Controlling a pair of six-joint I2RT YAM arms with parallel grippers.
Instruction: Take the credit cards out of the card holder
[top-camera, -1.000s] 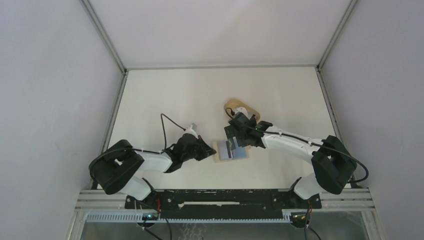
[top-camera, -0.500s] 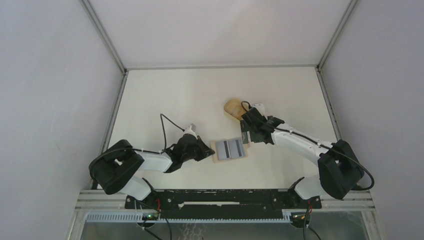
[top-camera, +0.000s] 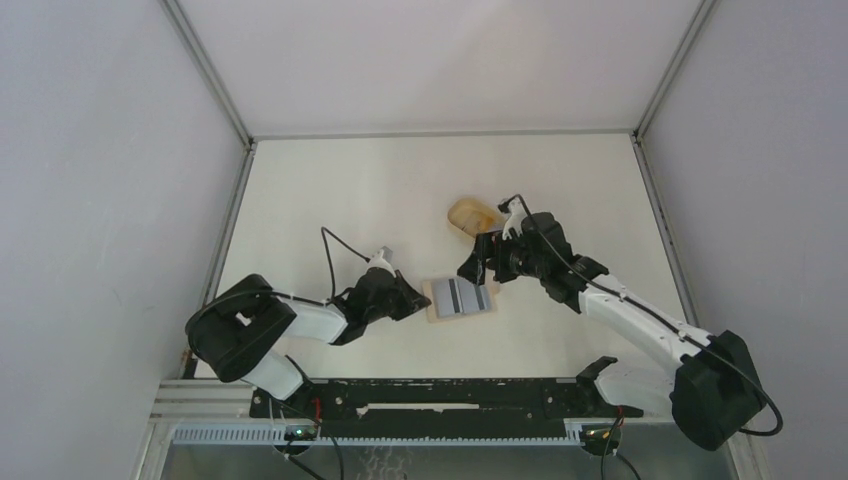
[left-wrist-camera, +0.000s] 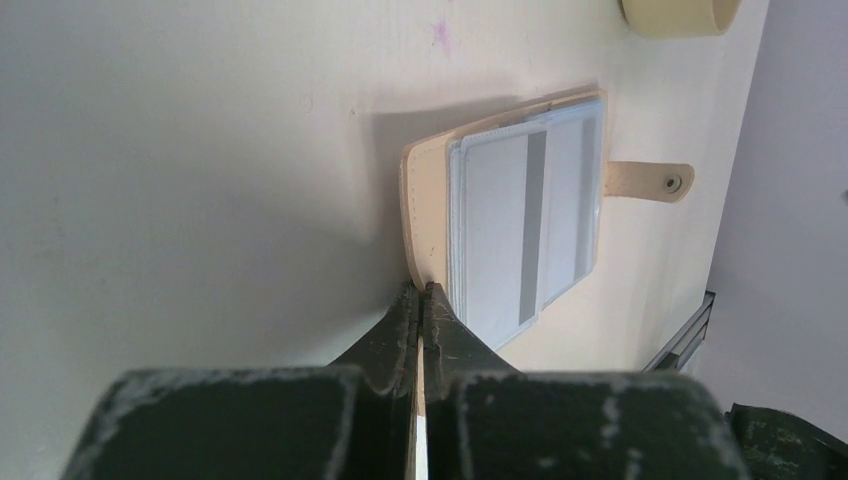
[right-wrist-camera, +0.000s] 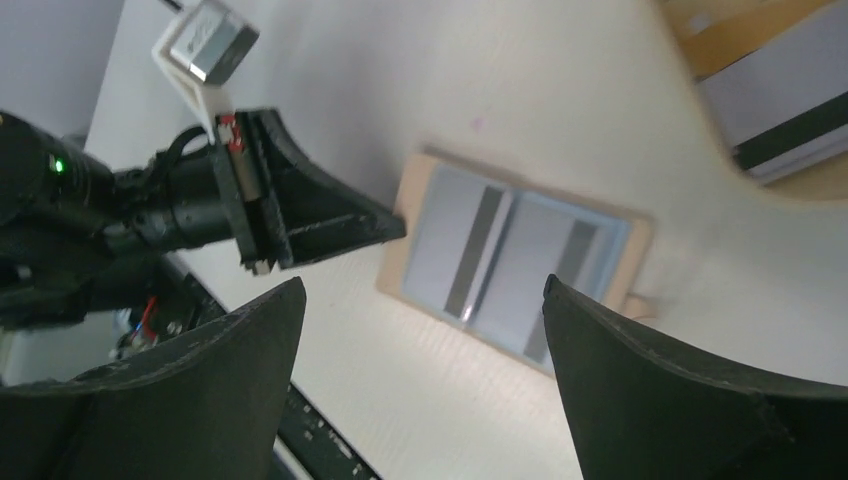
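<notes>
The tan card holder (top-camera: 436, 312) lies open on the table, with pale grey credit cards (top-camera: 462, 296) with dark stripes in its sleeves. My left gripper (top-camera: 420, 301) is shut on its left edge, as the left wrist view (left-wrist-camera: 420, 296) shows against the tan cover (left-wrist-camera: 428, 215); the cards (left-wrist-camera: 520, 215) and snap tab (left-wrist-camera: 650, 181) lie beyond. My right gripper (top-camera: 479, 262) is open and empty, raised over the holder's back right part. In the right wrist view its fingers (right-wrist-camera: 250, 360) frame the holder (right-wrist-camera: 405, 228) and cards (right-wrist-camera: 520, 250).
An oval tan tray (top-camera: 470, 213) stands behind the holder, close to my right gripper. In the right wrist view the tray (right-wrist-camera: 730, 45) holds a pale card with a dark stripe (right-wrist-camera: 790, 100). The table's front rail runs just below the holder.
My right gripper has risen above the holder, still open. The left gripper has kept its hold on the holder's edge.
</notes>
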